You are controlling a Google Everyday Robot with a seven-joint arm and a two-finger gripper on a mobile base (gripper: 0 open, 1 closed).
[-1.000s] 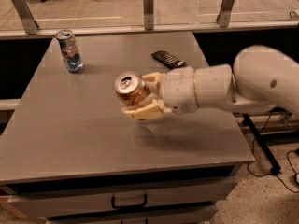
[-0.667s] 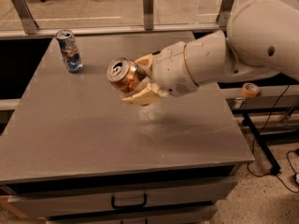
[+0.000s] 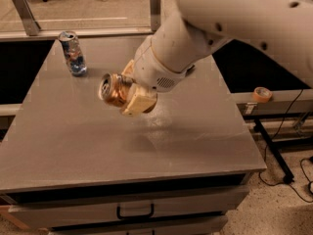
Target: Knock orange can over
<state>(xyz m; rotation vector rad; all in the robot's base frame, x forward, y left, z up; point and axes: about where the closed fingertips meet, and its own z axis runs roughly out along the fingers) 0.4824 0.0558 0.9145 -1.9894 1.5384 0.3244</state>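
Observation:
The orange can [image 3: 113,89] is coppery gold with a silver top. It lies tipped on its side, top facing left, held above the middle of the grey table [image 3: 73,141]. My gripper [image 3: 128,91] is shut on the can, with its cream fingers [image 3: 139,104] wrapped around the can's body. The big white arm [image 3: 220,18] reaches in from the upper right and hides the far right part of the table.
A slimmer blue-and-silver can [image 3: 73,53] stands upright at the table's far left corner. A roll of tape [image 3: 262,94] sits on a ledge to the right. A drawer with a black handle [image 3: 134,211] is below the table's front edge.
The gripper has turned almost in place with the can in it. The can has tilted further onto its side. The dark object at the back of the table is now hidden.

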